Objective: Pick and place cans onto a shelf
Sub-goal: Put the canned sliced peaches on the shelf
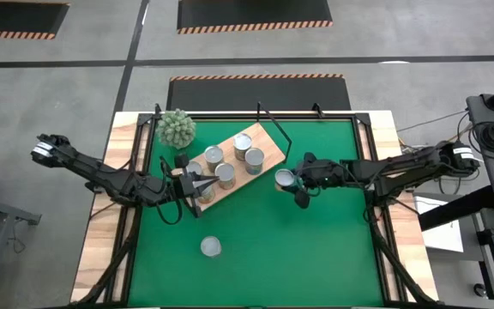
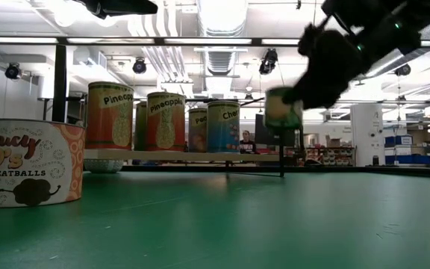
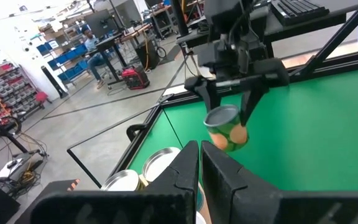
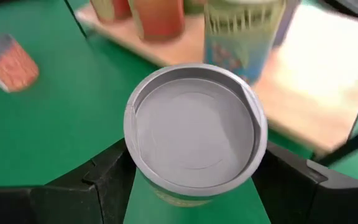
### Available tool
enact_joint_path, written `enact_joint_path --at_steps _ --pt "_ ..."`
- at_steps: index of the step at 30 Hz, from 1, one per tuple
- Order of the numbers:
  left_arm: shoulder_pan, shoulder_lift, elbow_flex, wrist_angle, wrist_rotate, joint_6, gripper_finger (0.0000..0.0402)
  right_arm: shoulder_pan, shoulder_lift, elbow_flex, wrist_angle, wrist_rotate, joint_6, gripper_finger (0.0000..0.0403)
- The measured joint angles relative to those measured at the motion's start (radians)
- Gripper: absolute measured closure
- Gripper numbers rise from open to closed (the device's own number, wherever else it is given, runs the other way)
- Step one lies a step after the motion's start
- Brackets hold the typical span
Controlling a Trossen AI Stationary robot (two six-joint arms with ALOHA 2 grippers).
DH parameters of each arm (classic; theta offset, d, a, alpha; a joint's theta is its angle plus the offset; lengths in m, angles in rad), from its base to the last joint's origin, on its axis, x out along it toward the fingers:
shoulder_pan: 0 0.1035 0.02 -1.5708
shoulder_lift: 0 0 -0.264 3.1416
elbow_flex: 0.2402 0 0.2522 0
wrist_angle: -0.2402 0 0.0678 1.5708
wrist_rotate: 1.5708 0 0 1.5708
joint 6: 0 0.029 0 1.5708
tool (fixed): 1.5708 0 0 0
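- Left gripper (image 1: 202, 185): its fingers are pressed together on nothing, and it hovers at the near-left end of the wooden shelf (image 1: 268, 138), just beside the cans standing there. Parked this close, any drift toward the board could nudge the pineapple can (image 2: 110, 116) or its neighbour (image 2: 165, 121) and topple a row.
- Loose meatballs can (image 2: 28, 172): it sits alone on the green mat (image 1: 316, 240), well apart from the shelf and toward the front edge in the high view (image 1: 211, 247). It looks like a later pick; an arm sweeping low over the mat could knock it rolling.
- Shelf load: six cans already crowd the left and middle of the board, so free space lies mainly at the end nearer the right arm. A placement aimed too far inward would strike the Cherry-labelled can (image 2: 223, 127).
- Right gripper (image 1: 291, 180): its jaws are closed round a green-labelled can (image 4: 194, 127), carried clear of the mat just off the shelf's right end, near the black wire frame (image 1: 274, 129).
- Judged risks for the carried can: it appears slightly tilted in the left wrist view (image 3: 225, 126), so it may land on its edge and tip; approached too low, its base could catch the board's edge or the wire.
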Motion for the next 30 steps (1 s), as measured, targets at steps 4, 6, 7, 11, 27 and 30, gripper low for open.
enact_joint_path --at_steps 4,6,7,11,27,30 --pt "0.000 0.000 0.000 0.000 -0.001 0.000 0.0402 0.000 0.000 0.045 0.002 0.013 -0.042 0.0136" --pt "0.000 0.000 0.000 0.000 -0.001 0.000 0.0402 0.000 0.000 0.059 0.001 0.048 -0.062 0.0136" --pt "0.000 0.000 0.000 0.000 -0.001 0.000 0.0402 0.000 0.000 0.063 0.001 0.061 -0.072 0.0136" --pt "0.000 0.000 0.000 0.000 -0.001 0.000 0.0402 -0.001 0.001 0.066 -0.006 0.137 -0.104 0.0137" --pt "0.000 0.000 0.000 0.003 -0.001 0.000 0.0402 -0.017 0.069 0.065 0.059 0.263 -0.112 0.0137" --pt "0.000 0.000 0.000 0.004 -0.001 0.000 0.0402 -0.032 0.124 0.064 0.107 0.264 -0.101 0.0137"
